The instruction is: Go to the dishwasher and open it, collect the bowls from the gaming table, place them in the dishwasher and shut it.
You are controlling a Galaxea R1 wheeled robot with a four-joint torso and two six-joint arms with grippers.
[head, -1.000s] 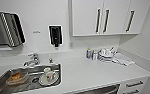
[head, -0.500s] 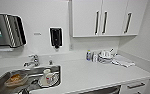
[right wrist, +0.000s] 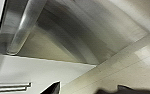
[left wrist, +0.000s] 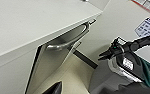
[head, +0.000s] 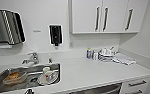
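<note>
Below the white counter [head: 96,72] the dishwasher [left wrist: 53,65] stands ajar, so opening seems underway; next, pull its bar handle [right wrist: 23,27] down, though the left gripper's jaws are open.

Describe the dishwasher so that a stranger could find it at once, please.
Start at the long white counter with the steel sink. The dishwasher sits under it, right of the sink. Its brushed steel front and bar handle differ from the neighbouring white drawers.

White counter [head: 91,72], steel sink [head: 28,77], white wall cabinets [head: 108,16].
</note>
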